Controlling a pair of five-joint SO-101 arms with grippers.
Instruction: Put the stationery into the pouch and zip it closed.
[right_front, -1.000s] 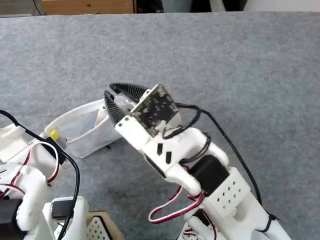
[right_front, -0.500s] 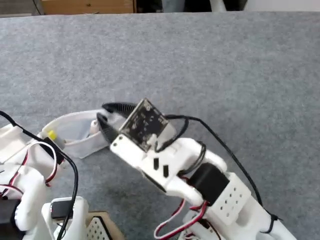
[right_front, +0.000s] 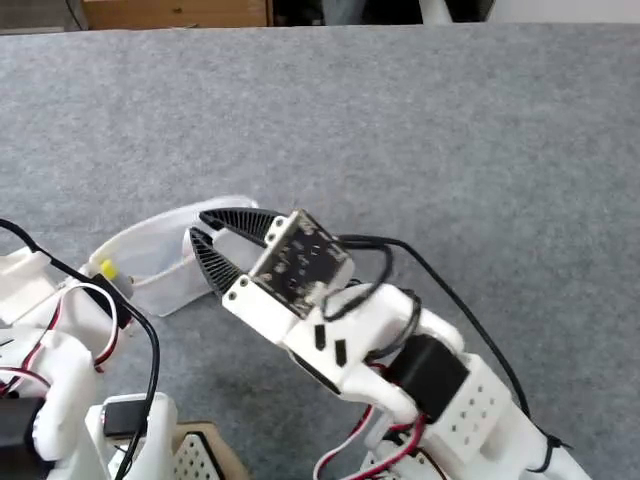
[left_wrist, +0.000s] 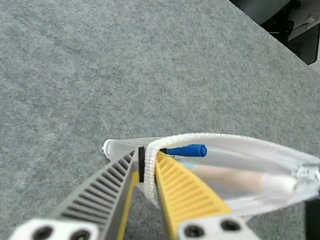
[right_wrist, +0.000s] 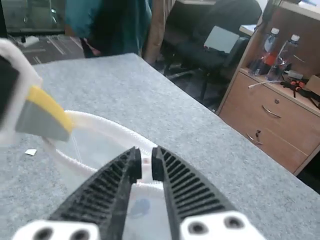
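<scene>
Left gripper (left_wrist: 145, 161) pinches end rim of translucent white zip pouch (left_wrist: 240, 161). Right gripper (right_wrist: 144, 161) at opp. end, fingers nearly together, not nipping rim.

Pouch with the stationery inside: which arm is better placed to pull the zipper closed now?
Probably the right. The left hand pinches one end of the pouch and can steady it, while the right hand has its fingers parted over the other end.
</scene>
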